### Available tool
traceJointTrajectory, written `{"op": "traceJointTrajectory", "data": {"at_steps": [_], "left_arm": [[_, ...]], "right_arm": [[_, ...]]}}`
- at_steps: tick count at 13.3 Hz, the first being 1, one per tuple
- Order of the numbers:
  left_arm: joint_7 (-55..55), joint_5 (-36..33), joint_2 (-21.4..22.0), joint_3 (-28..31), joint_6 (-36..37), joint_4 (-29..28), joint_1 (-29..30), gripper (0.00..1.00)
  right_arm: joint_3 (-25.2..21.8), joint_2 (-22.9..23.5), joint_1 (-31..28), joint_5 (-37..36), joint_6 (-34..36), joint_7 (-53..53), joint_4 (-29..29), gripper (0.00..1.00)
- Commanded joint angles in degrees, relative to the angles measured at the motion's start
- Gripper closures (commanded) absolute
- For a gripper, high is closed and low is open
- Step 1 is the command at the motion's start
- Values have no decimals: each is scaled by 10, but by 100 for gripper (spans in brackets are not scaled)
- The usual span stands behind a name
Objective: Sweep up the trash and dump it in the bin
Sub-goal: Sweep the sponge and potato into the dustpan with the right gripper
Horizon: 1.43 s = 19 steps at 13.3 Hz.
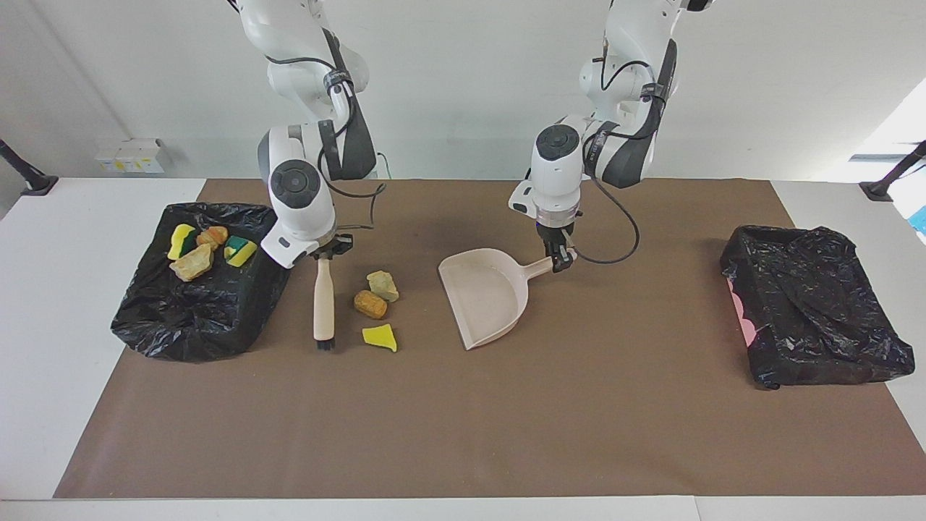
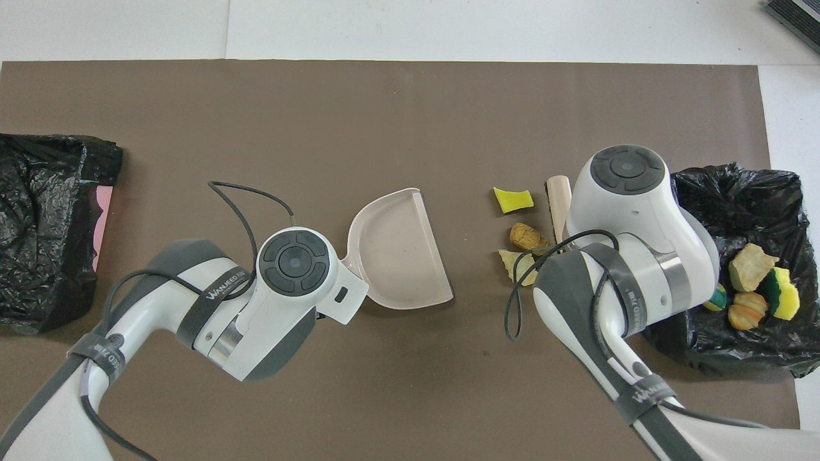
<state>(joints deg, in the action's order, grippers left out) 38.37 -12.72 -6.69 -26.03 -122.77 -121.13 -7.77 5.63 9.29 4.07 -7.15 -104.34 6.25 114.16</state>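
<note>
Three bits of trash lie loose on the brown mat [image 1: 463, 434]: a pale tan lump [image 1: 383, 285], an orange-brown lump [image 1: 370, 305] touching it, and a yellow sponge bit [image 1: 380, 337] a little farther from the robots. Four more bits sit on top of the black bin bag [image 1: 199, 318] at the right arm's end of the table: a yellow and green sponge [image 1: 181, 241], a small brown lump [image 1: 213, 236], a big tan lump [image 1: 192, 263] and another yellow and green sponge [image 1: 240, 251].

Between the loose bits and that bag is the brush [image 1: 323, 304]. It has a pale wooden handle and dark bristles at its end, and the bristles touch the mat. The right gripper [image 1: 327, 250] is closed tight on the top of the handle.

Beside the loose bits, toward the left arm's end, the beige dustpan [image 1: 486, 295] lies flat on the mat with nothing in it. Its handle points toward the left arm's end, and its wide open edge faces the loose bits. The left gripper [image 1: 561, 259] is at the tip of that handle with its fingers around it.

A second bin [image 1: 810, 311] with a black bag stands at the left arm's end, well apart from the dustpan.
</note>
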Motion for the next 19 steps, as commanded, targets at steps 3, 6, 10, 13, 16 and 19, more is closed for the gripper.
{"op": "traceJointTrajectory", "data": {"at_steps": [3,6,10,13,16,19], "left_arm": [[8,-6,20,1,-13,-19,4,100],[24,-6,19,2,-9,-14,5,100],[26,-7,19,2,17,-6,1,100],[25,-6,19,2,16,-6,1,100],[22,-6,18,1,10,-6,1,100],[22,-6,18,1,6,-6,2,100]], "right_arm": [[10,5,13,7,-23,-12,17,100],[9,21,41,38,-29,-9,16,100],[9,24,86,85,-40,11,15,100],[9,26,126,111,-45,32,10,100],[10,34,161,168,-60,43,6,100],[13,45,185,239,-80,43,-2,100]]}}
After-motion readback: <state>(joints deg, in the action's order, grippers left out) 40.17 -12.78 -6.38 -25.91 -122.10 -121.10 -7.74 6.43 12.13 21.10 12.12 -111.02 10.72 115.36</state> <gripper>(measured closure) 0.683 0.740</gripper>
